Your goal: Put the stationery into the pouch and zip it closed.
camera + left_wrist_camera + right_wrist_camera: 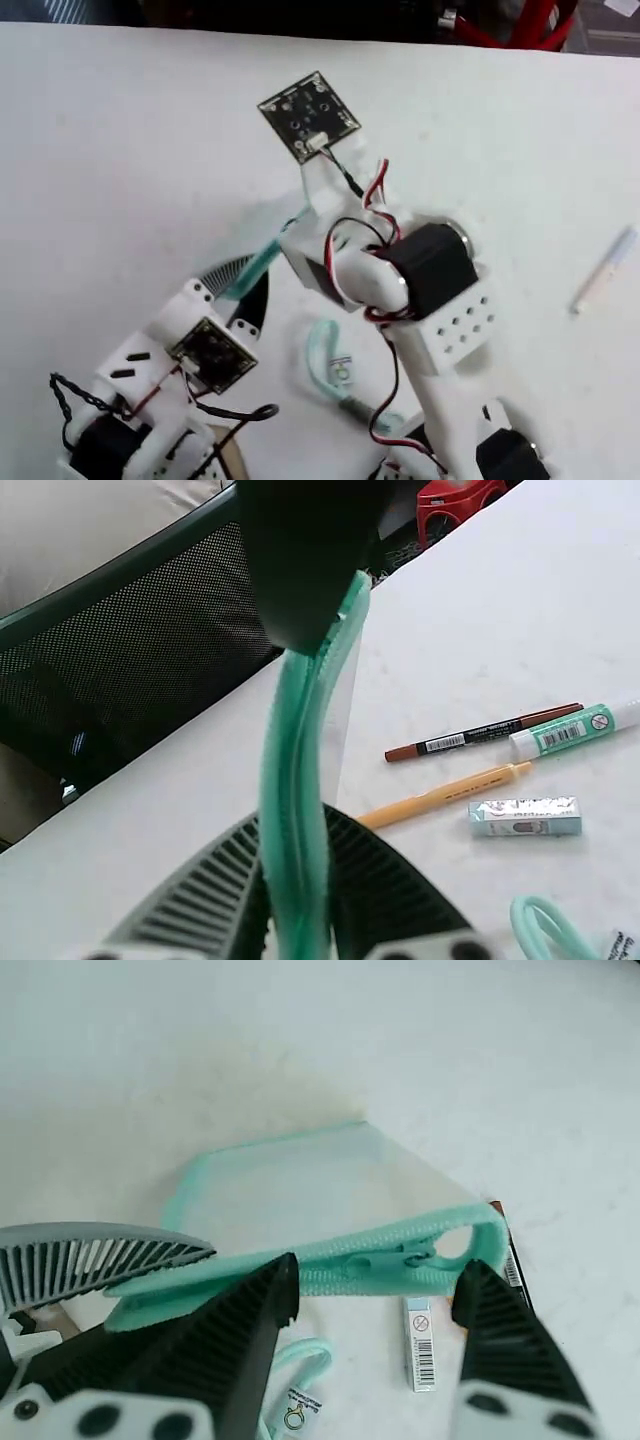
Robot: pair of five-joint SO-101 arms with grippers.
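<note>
Right wrist view: translucent mint pouch (300,1175)

The translucent pouch (310,1185), edged in mint green, is tilted up with its zip band uppermost. Beside it on the counter (520,600) lie a brown pen (480,734), green-labelled marker (570,730), yellow pen (445,795) and eraser (525,817).

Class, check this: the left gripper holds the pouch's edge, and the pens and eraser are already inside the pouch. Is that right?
No. The left gripper holds the pouch by its edge, but the pens and eraser lie on the table, outside the pouch. The left wrist view shows them there.
</note>
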